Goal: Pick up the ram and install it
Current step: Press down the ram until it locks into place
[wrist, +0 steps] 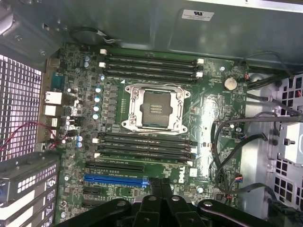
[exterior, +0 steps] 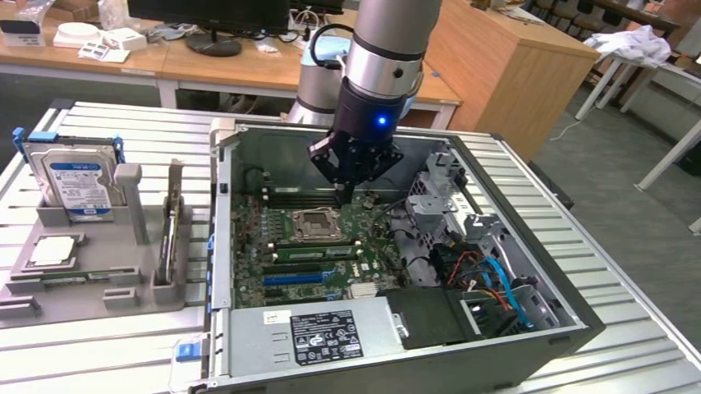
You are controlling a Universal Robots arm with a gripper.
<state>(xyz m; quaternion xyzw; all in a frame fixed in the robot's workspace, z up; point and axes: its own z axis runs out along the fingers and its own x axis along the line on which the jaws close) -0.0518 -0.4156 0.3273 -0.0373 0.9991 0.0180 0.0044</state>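
The ram (exterior: 170, 226), a long thin stick, appeared to stand on edge in a grey tray (exterior: 98, 287) on the slatted table (exterior: 110, 361), at the exterior view's left and well apart from the robot's tool. A boxy hard drive (exterior: 72, 182) stood upright in the same tray, farther to that view's left.

The gripper (exterior: 345, 195) hung inside the open computer case (exterior: 570, 320), well above the motherboard (exterior: 373, 217). Its fingers were drawn together, with nothing seen between them.

The exterior view took in the whole setting: the tray, the case lying on its side, a power supply (exterior: 323, 332) at the near end and a tangle of cables (exterior: 498, 283) at that view's right.

The wrist view gave the close look down at the board. Its empty socket (wrist: 155, 108) lay between two banks of dark memory slots (wrist: 151, 64), all but one of which looked empty. A blue slot (wrist: 116, 180) appeared near the gripper (wrist: 160, 187), whose dark fingers sat side by side.
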